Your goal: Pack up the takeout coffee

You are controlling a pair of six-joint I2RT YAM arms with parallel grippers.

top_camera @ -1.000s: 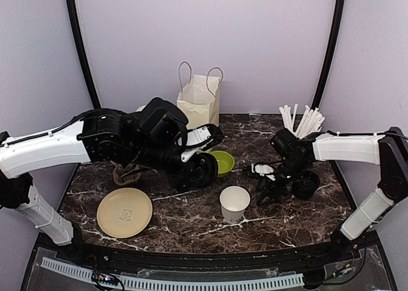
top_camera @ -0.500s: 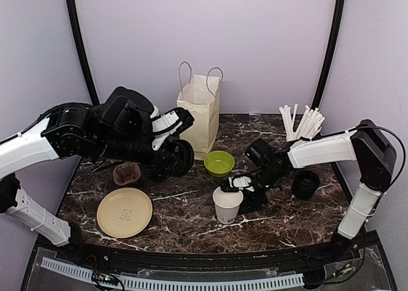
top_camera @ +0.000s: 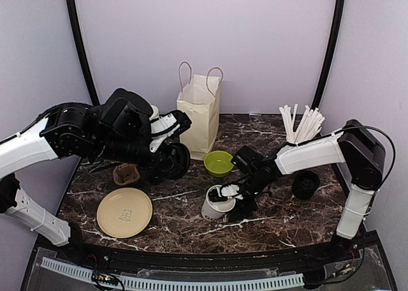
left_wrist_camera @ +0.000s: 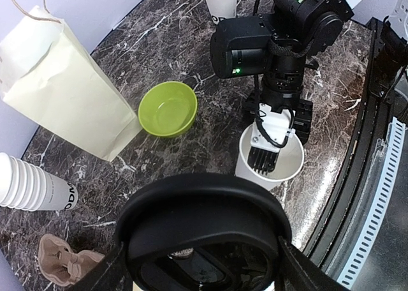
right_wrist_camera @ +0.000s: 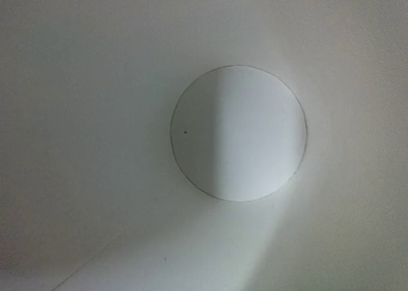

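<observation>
A small white paper cup [top_camera: 215, 203] stands lidless and tilted on the marble table, front centre. It also shows in the left wrist view [left_wrist_camera: 271, 166]. My right gripper's wrist camera is dipped into its mouth, with the part-open fingers outside. The right wrist view shows only the cup's white inside and round bottom [right_wrist_camera: 239, 133]. My left gripper [top_camera: 171, 162] is shut on a black plastic lid [left_wrist_camera: 201, 227] and holds it above the table, left of the cup. The tall paper bag [top_camera: 200, 115] stands upright at the back.
A green bowl [top_camera: 218, 163] sits between the bag and the cup. A tan plate [top_camera: 125, 212] and a brown crumpled item [top_camera: 126, 173] lie at the left. Straws [top_camera: 301, 122] and a black round object [top_camera: 305, 184] are at the right. Stacked lidless cups [left_wrist_camera: 35, 189] stand beside the bag.
My right gripper moved left to the cup, dipped its wrist camera into the cup and tilted and shifted it left. My left arm drew back to the left with the black lid.
</observation>
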